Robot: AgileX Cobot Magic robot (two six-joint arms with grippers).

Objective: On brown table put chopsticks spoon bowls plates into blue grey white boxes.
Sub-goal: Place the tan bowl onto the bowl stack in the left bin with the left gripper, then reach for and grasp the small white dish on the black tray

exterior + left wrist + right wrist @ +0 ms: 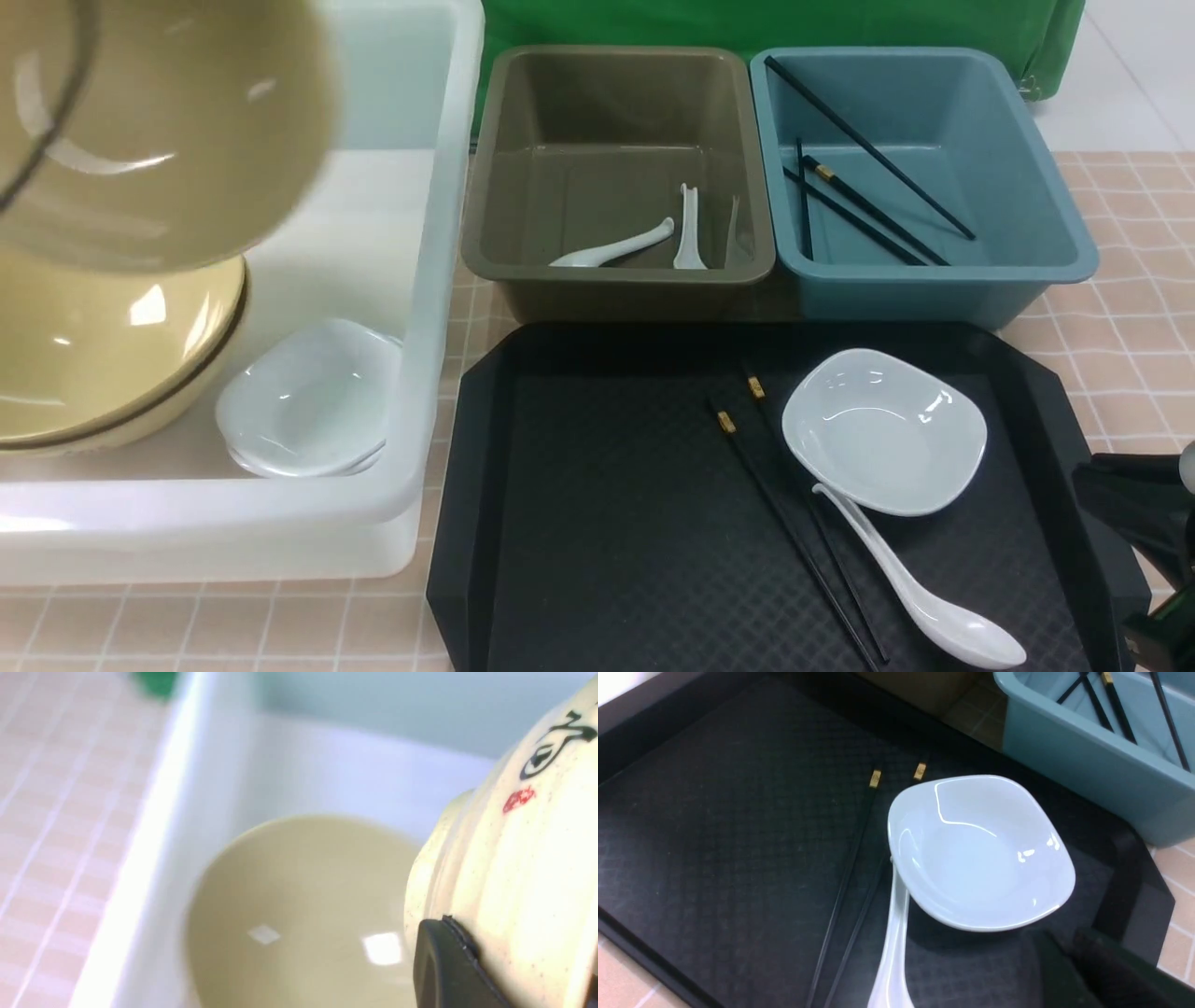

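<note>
Mustard-tan glaze is filling the front view's upper left. The held bowl (159, 131) is hanging tilted and blurred over the white box (439, 280), directly above the resting bowls (103, 355). The coming move, I judge, is turning on a straight drop to nest the three.

Counted, three bowls are showing. The stacked plates (308, 401), seemingly two, are sitting beside the resting bowls. The grey box (616, 93) is holding two boxed spoons (611, 250); a third faint shape may be a reflection. The blue box (934, 103) is holding four boxed chopsticks (868, 149).

On the black tray (607, 485), which is sitting on the brown table (1120, 308), are lying:
- one tray plate (882, 434)
- one tray spoon (906, 579)
- two tray chopsticks (775, 504), slanting from far-left to near-right with their gold bands at the far end

The right gripper (1144, 560) is waiting nearer to these than the left arm.

From the left wrist, the left gripper (444, 961) is clamping tight on the held bowl's wall. One black pad (448, 975) is pressing its speckled outside. The resting bowls are lying below it, inside the white box.

From the right wrist, the right gripper's dark fingers (1092, 961) are showing only at the edge. I cannot tell how wide they are standing, and nothing is showing between them. The tray plate is lying just ahead of them, and the tray spoon's handle is tucking under its rim.
</note>
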